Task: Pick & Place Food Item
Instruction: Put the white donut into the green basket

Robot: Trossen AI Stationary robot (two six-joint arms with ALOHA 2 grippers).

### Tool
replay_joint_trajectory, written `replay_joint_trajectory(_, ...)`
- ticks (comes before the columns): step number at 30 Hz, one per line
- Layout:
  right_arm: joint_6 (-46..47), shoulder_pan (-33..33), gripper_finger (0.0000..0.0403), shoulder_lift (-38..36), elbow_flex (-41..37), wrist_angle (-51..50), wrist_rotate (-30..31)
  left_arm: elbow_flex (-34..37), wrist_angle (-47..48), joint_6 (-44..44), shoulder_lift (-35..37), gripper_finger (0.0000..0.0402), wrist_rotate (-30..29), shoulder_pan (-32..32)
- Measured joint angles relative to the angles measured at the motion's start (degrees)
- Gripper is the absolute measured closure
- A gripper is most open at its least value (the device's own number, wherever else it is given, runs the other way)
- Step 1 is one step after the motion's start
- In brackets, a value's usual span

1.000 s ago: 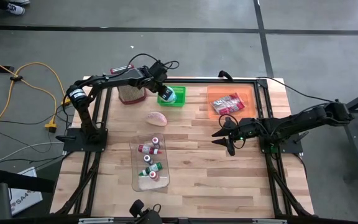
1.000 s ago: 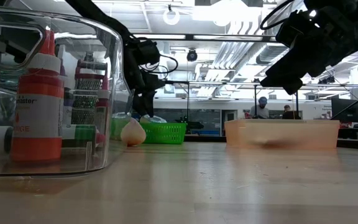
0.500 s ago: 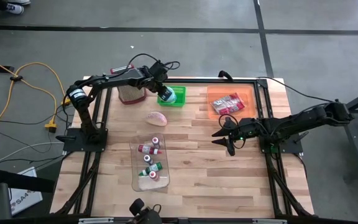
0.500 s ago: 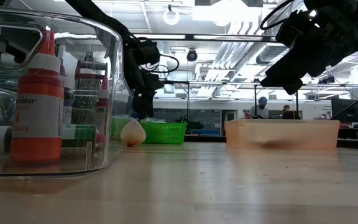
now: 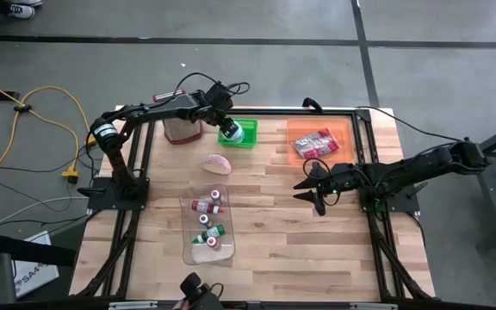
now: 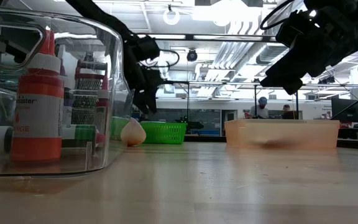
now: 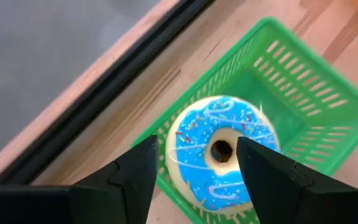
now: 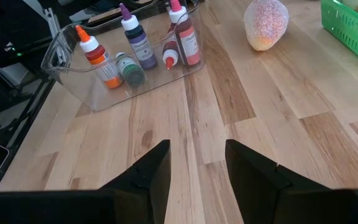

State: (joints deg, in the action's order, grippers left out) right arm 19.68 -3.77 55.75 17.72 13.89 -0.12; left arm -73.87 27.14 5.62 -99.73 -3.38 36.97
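Wood planks (image 5: 265, 224) lie bare between the two arms. Directly under the left gripper (image 7: 194, 163), whose fingers are spread and touching nothing, a blue-iced donut (image 7: 219, 152) rests in the green basket (image 7: 303, 93) at the table's far edge. Right gripper (image 5: 310, 191) hovers mid-table, fingers apart, empty.

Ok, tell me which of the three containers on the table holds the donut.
The green basket at the far edge, under the left hand, holds the blue-iced donut. The orange bin holds red packets; the clear tray holds bottles.
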Motion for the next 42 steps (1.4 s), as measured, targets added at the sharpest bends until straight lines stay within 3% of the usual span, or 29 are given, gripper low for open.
replay_joint_trajectory(11, 0.00, 0.00, 0.0261, 0.00, 0.00, 0.00, -0.01, 0.00, 0.89, -6.41, 7.51, 0.0190, -0.15, -5.91)
replay_joint_trajectory(22, 0.00, 0.01, 0.0261, -0.01, 0.00, 0.00, -0.02, 0.00, 11.78, -7.77, 10.55, 0.0190, -1.35, -14.26)
replay_joint_trajectory(27, 0.00, 0.00, 0.0261, -0.02, 0.02, 0.00, -0.02, 0.00, 15.96, -10.03, 10.55, 0.0190, -1.04, -15.00)
replay_joint_trajectory(34, 0.00, 0.00, 0.0261, -0.02, 0.00, 0.00, -0.02, 0.00, 19.27, -10.80, 10.55, 0.0190, 5.93, -15.47)
replay_joint_trajectory(42, 0.00, 0.00, 0.0261, 0.00, 0.00, 0.00, -0.02, 0.00, 24.80, -11.31, 10.55, 0.0190, 6.31, -15.02)
